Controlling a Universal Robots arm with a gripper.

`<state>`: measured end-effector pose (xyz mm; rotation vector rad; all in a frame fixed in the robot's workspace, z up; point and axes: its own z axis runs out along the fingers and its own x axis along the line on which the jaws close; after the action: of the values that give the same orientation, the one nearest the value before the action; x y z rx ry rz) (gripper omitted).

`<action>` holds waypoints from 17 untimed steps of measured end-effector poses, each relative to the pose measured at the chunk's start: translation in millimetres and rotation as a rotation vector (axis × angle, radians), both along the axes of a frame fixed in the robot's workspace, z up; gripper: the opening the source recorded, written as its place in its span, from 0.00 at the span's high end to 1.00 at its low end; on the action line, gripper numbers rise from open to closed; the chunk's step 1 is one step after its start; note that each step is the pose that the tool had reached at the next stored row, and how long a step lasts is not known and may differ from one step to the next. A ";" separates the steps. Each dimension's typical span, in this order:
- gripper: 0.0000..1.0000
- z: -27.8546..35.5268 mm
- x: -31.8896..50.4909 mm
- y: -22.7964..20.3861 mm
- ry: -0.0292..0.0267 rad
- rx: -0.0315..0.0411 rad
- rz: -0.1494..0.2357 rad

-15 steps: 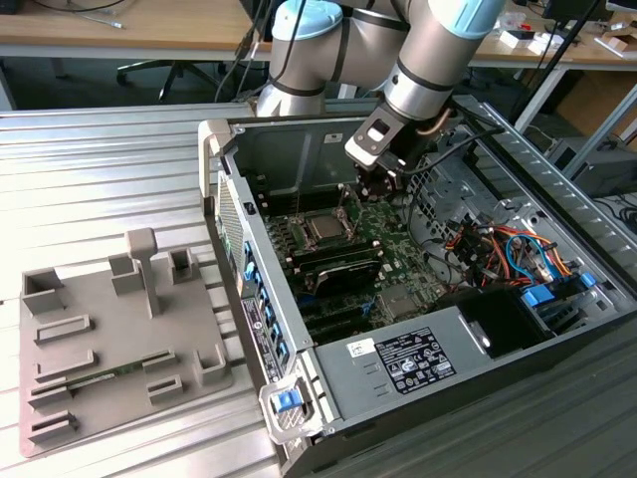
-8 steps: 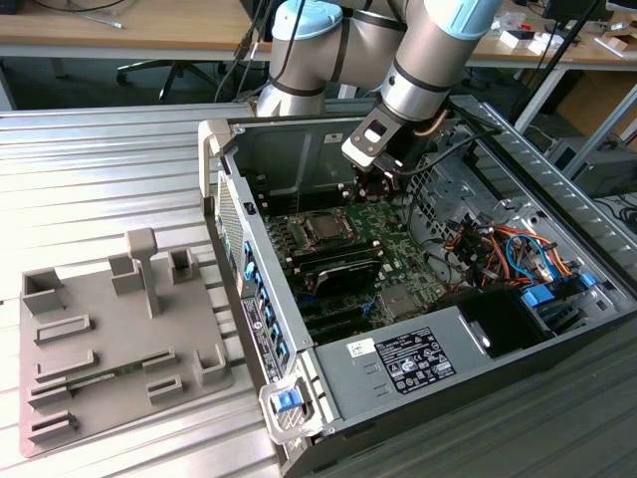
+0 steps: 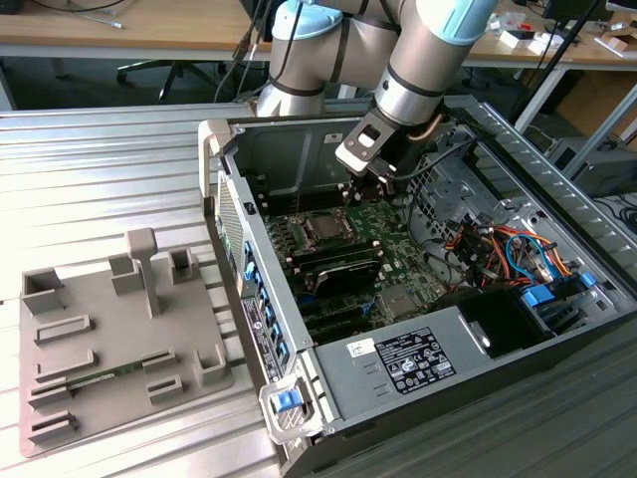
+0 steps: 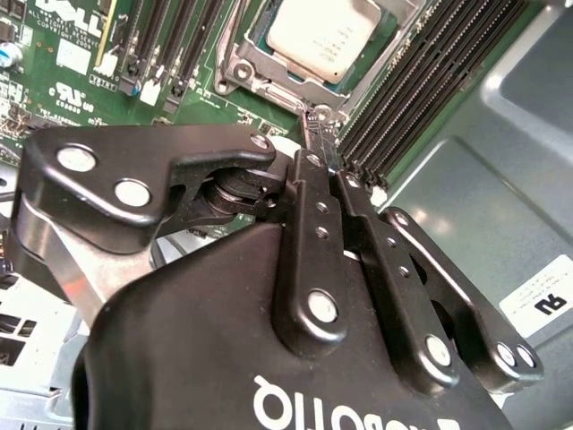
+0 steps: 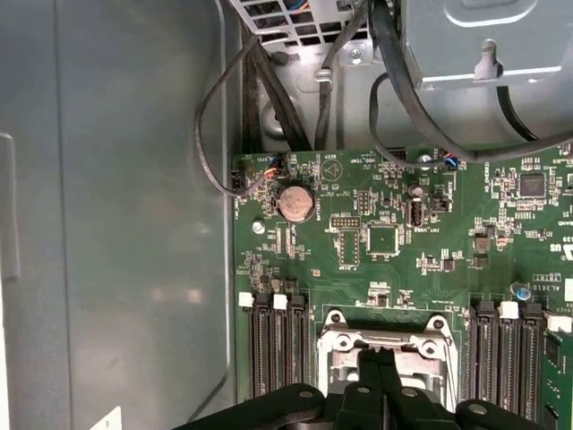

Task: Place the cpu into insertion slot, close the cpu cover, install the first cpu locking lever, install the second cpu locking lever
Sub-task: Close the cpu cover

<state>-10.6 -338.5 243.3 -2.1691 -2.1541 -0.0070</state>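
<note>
The small square chip with a silvery metal face, the cpu (image 4: 324, 34), lies in the dark square insertion slot (image 3: 323, 231) on the green circuit board (image 5: 376, 206). The thin silvery metal cpu cover (image 4: 273, 90) seems to lie flat around it. The black two-fingered gripper (image 4: 315, 121) has its fingers pressed together with nothing visible between them, tips just beside the socket's corner. My worry: a push slightly off line could slide the tips onto the long black memory slots (image 4: 421, 72), and pressing an askew cover could bend socket pins
</note>
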 end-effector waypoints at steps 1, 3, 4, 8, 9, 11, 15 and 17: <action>0.89 -0.3 -0.5 -0.2 0.0000 0.0000 0.000; 0.89 -0.7 -1.0 -0.6 0.0001 -0.0001 0.000; 0.89 -0.8 -1.3 -0.7 0.0001 -0.0002 0.000; 0.89 -2.0 -2.4 -1.3 0.0001 0.0000 0.000; 0.89 -2.2 -2.6 -1.4 0.0001 -0.0001 0.000; 0.89 -2.8 -2.9 -1.6 0.0000 -0.0001 0.000; 0.89 -4.1 -3.5 -2.4 0.0000 0.0001 0.000; 0.89 -4.8 -3.8 -3.2 0.0000 0.0002 0.000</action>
<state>-14.4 -341.7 238.5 -2.1688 -2.1543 -0.0072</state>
